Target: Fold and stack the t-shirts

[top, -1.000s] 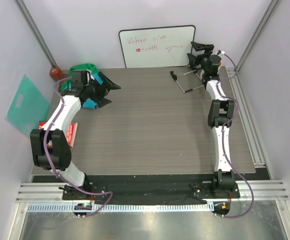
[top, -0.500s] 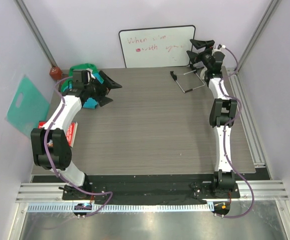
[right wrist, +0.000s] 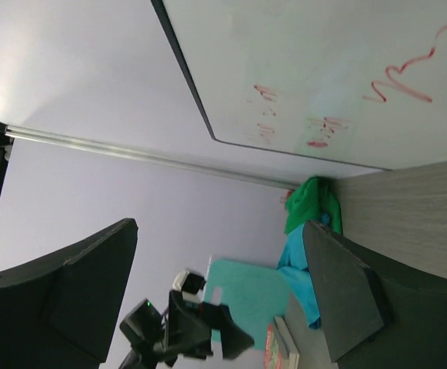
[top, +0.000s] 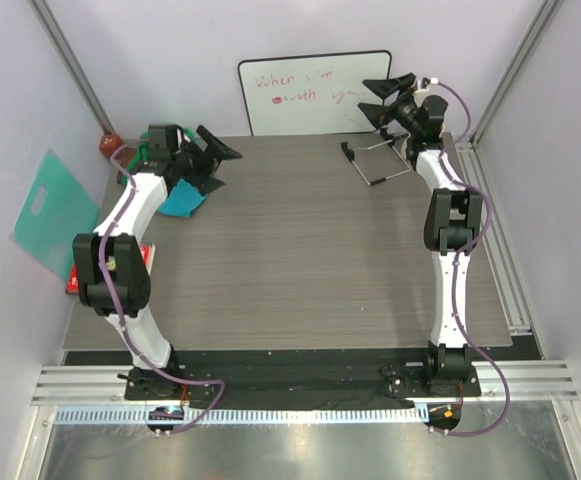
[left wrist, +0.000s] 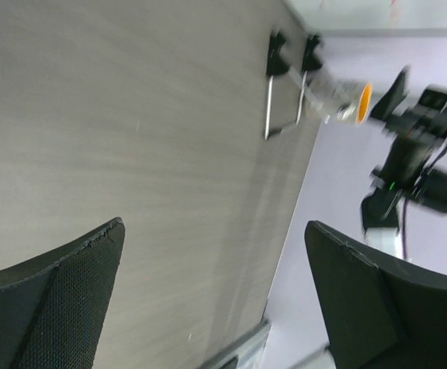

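The turquoise-blue t-shirt (top: pixel 182 201) lies crumpled at the table's back left corner, also seen in the right wrist view (right wrist: pixel 298 274). The green t-shirt (right wrist: pixel 312 203) is bunched just behind it; from above my left arm hides most of it. My left gripper (top: pixel 219 165) hovers open beside the shirts, just to their right. It points across the table with nothing between its fingers (left wrist: pixel 214 224). My right gripper (top: pixel 385 96) is raised at the back right in front of the whiteboard. It is open and empty (right wrist: pixel 220 224) and faces the shirts from far off.
A whiteboard (top: pixel 315 92) leans on the back wall. A black wire stand (top: pixel 375 166) lies at the back right. A mint plastic sheet (top: pixel 48 205) leans on the left wall, a red book (top: pixel 142 260) sits at the table's left edge, and a small red object (top: pixel 108 145) stands in the back corner.
My left gripper has drawn back towards the far left corner, uncovering more of the turquoise shirt. My right gripper has risen and swung left towards the whiteboard. Both stay open.
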Robot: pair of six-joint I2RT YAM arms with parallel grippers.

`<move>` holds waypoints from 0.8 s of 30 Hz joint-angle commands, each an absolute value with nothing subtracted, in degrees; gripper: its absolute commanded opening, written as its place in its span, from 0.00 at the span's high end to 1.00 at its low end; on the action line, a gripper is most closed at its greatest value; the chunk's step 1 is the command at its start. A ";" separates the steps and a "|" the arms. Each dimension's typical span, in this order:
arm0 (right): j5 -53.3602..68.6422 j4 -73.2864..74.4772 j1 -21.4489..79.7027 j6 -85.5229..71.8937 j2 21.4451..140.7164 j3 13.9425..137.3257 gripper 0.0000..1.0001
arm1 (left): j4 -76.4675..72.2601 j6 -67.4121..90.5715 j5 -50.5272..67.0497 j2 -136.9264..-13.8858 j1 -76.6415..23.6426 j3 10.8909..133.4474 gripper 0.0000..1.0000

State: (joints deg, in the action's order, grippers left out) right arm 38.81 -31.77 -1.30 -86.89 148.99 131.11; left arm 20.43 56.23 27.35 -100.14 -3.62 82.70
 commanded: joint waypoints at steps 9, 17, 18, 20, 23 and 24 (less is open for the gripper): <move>51.50 -39.46 0.00 -85.77 131.93 109.09 0.06 | 12.92 67.75 25.14 -134.71 3.07 129.95 0.02; 53.26 -45.96 1.93 -88.77 125.61 95.39 0.07 | -3.25 82.00 21.09 -151.25 3.34 147.11 0.07; 53.70 -45.97 2.02 -88.77 124.99 94.14 0.07 | -3.16 81.74 21.09 -152.48 2.99 148.00 0.06; 54.14 -46.23 2.37 -88.51 123.32 90.90 0.07 | -5.26 82.26 20.57 -152.75 2.81 146.78 0.06; 54.67 -45.62 2.37 -88.24 122.17 87.99 0.07 | -8.87 84.45 19.95 -153.89 1.76 145.98 0.06; 54.93 -45.18 2.37 -87.98 121.73 87.72 0.07 | -10.88 85.25 19.95 -154.59 1.41 146.25 0.06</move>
